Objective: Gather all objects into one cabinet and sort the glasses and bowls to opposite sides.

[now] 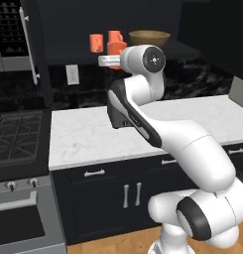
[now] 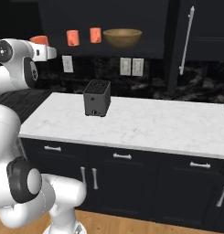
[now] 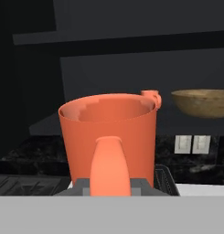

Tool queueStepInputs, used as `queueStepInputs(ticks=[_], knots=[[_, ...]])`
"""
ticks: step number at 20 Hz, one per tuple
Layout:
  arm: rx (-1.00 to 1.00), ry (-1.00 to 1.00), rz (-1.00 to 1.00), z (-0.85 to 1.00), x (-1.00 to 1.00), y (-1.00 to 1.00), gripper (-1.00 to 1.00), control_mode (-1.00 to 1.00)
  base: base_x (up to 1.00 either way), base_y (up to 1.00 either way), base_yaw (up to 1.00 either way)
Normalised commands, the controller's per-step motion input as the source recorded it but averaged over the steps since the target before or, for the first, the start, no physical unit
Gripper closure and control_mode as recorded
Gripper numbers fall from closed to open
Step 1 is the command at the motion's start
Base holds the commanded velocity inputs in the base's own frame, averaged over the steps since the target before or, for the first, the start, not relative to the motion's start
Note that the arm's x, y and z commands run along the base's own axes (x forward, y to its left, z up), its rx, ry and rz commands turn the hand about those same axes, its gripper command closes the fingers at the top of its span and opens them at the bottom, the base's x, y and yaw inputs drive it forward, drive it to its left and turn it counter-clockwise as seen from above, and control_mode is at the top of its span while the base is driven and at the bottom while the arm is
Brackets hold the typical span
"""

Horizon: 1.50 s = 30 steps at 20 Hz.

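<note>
While the arm reaches up toward the open cabinet (image 2: 109,18), the gripper (image 3: 111,185) is clamped tight on the handle of an orange mug (image 3: 109,132), carrying it upright in the air at about shelf height, to the left of the things already on the shelf. From the hand view the mug's handle faces the camera, pinched between the dark fingers (image 3: 79,186), and its hollow looks bare. In the right base view the held mug's top peeks out behind the white wrist.

On the dark shelf (image 2: 131,49) two more orange mugs (image 2: 72,37) (image 2: 95,35) stand upright side by side with a small gap between them. The wooden bowl (image 2: 122,37) sits just to their right, close to the nearer mug; whether they touch I cannot tell. Nothing shows inside it from here. Right of the bowl the shelf runs on bare.

A tall cabinet door (image 2: 198,41) with its long pale bar handle (image 2: 186,41) stands to the right of the shelf. Below lies a white marble counter (image 2: 150,123), with a black toaster (image 2: 97,98) near its left end and a wide open stretch to the right. A stove (image 1: 19,134) adjoins the counter on the left, and wall outlets (image 2: 131,66) sit under the shelf.
</note>
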Motion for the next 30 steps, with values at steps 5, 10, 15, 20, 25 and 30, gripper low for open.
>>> queueStepInputs(ticks=[5,10,15,20,25,30], knots=[[0.00,0.00,0.00,0.00,0.00,0.00,1.00,1.00,0.35,0.25,0.01],[0.00,0.00,0.00,0.00,0.00,0.00,1.00,1.00,0.43,0.34,0.03],[0.00,0.00,0.00,0.00,0.00,0.00,1.00,1.00,0.45,0.42,0.04],[0.00,0.00,0.00,0.00,0.00,0.00,1.00,1.00,0.39,0.29,0.02],[0.00,0.00,0.00,0.00,0.00,0.00,1.00,1.00,0.05,0.00,0.00],[0.00,0.00,0.00,0.00,0.00,0.00,1.00,1.00,0.20,0.00,0.00]])
